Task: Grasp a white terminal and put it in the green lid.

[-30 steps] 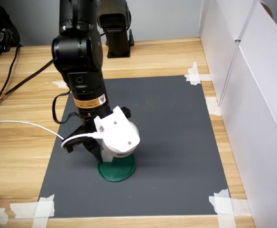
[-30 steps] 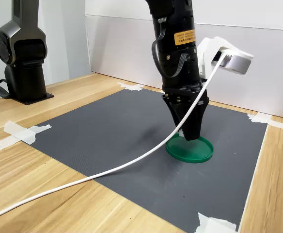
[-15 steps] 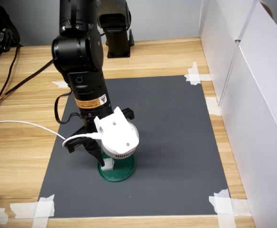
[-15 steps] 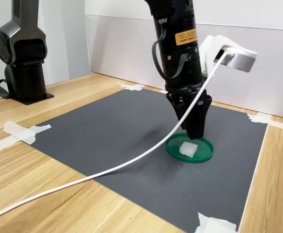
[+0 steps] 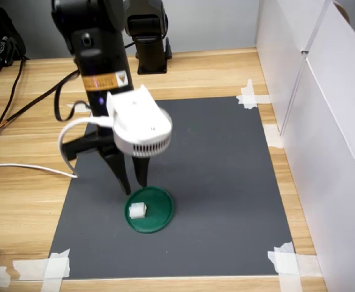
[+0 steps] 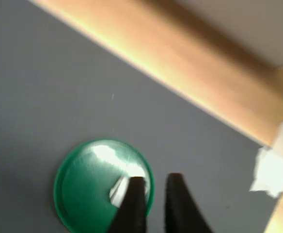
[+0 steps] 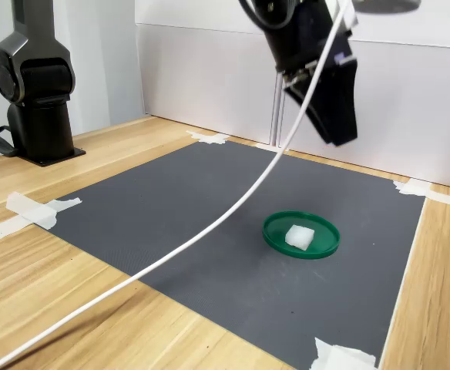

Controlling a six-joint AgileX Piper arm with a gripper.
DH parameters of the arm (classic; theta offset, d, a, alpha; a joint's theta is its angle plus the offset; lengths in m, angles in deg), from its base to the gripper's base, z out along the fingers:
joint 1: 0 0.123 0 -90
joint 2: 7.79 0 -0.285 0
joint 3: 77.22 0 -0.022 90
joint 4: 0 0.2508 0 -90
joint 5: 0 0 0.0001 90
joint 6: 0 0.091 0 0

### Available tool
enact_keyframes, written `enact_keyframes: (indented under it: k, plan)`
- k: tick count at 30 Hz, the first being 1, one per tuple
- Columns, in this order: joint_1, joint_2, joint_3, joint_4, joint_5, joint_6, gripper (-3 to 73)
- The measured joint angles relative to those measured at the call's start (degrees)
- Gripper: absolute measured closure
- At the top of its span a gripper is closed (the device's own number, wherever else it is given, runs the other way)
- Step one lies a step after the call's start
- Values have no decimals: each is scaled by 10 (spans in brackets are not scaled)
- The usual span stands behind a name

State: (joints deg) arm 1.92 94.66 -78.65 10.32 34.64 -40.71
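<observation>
Your fingers point(image 6: 134, 204) are sitting slightly apart with nothing between them, and your gripper point(image 5: 134, 182) is hanging above the green lid point(image 5: 158, 214), clear of it. You are seeing the white terminal point(image 7: 300, 237) lying inside that lid, on the dark grey mat point(image 7: 171, 208), in both exterior views.

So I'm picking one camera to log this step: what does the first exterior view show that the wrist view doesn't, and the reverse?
Only the first exterior view shows the gripper raised clear of the green lid, the whole dark mat and the white cable. Only the wrist view shows the narrow gap between the fingertips up close, though blurred. Both show the white terminal lying inside the lid, released.
</observation>
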Motion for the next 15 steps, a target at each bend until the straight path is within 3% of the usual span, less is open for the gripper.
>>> enact_keyframes:
  k: [2, 7, 15]
  plan:
    - [0, -40, 22, 14, -29, 14, 685]
    - [0, -144, 90, 49, -111, 102, 713]
    - [0, -357, 230, 36, -158, 274, 715]
